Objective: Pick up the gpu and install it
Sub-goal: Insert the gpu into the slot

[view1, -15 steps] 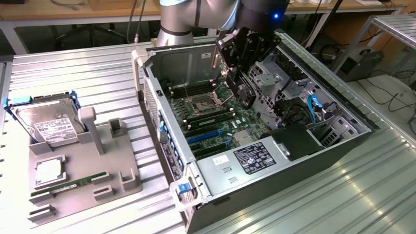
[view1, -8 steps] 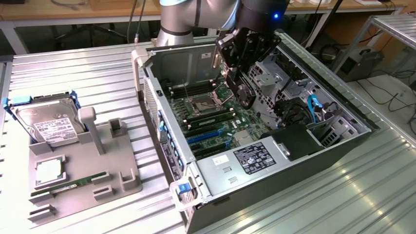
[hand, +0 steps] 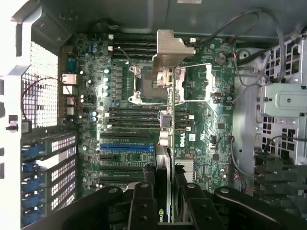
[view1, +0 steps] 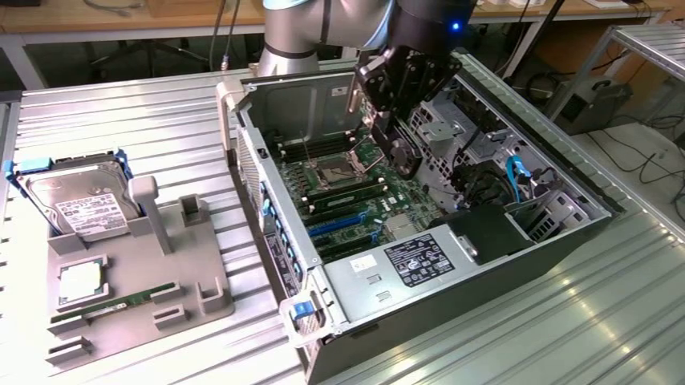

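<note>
The counter [view1: 128, 104] is ribbed, brushed metal with a soft sheen. The computer case [view1: 305, 104] is grey sheet metal, its motherboard [hand: 124, 143] glossy green. The gpu [hand: 168, 52] carries a dull silver metal bracket; the end effector [hand: 165, 191] looks matt black. The parts tray [view1: 208, 269] is matt grey.

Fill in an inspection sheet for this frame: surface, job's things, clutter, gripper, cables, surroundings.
Surface: ribbed metal table carrying an open computer case.
Job's things: gpu held edge-on above the motherboard, not seated.
Clutter: grey tray with hard drive and RAM stick.
Gripper: gripper shut on the gpu.
Cables: blue cable inside the case.
Surroundings: workbench behind.
</note>
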`<act>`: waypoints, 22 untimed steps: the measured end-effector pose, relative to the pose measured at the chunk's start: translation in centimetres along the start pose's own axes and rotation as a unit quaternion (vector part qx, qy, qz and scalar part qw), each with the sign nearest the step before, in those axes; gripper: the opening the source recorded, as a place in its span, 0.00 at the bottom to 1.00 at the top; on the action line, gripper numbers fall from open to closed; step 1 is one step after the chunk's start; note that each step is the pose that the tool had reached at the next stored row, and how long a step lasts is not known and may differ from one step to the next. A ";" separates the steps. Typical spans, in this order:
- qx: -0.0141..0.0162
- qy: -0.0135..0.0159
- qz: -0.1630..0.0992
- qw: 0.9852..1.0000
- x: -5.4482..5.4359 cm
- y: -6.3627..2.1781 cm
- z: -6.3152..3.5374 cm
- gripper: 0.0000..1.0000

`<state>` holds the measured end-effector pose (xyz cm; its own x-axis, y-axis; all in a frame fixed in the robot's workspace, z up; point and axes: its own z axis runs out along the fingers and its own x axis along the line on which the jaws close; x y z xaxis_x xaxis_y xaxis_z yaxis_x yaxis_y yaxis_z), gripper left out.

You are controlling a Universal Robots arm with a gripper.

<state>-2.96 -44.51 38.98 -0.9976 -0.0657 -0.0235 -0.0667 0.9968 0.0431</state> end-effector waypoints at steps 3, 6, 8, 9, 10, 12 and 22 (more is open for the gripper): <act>-0.001 0.002 -0.041 0.999 0.0 0.00 0.08 0.26; -0.002 0.004 -0.087 0.996 0.0 -0.01 0.23 0.26; -0.003 0.005 -0.106 0.994 0.0 -0.02 0.38 0.26; -0.003 0.005 -0.115 0.993 0.0 -0.02 0.46 0.26; -0.003 0.005 -0.124 0.992 0.0 -0.02 0.54 0.26; -0.003 0.006 -0.145 0.989 0.0 -0.03 0.76 0.26; -0.006 0.012 -0.269 0.963 0.1 -0.10 2.24 0.26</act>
<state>-2.96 -44.51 36.74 -0.8184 -0.5742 -0.0235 -0.5747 0.8173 0.0431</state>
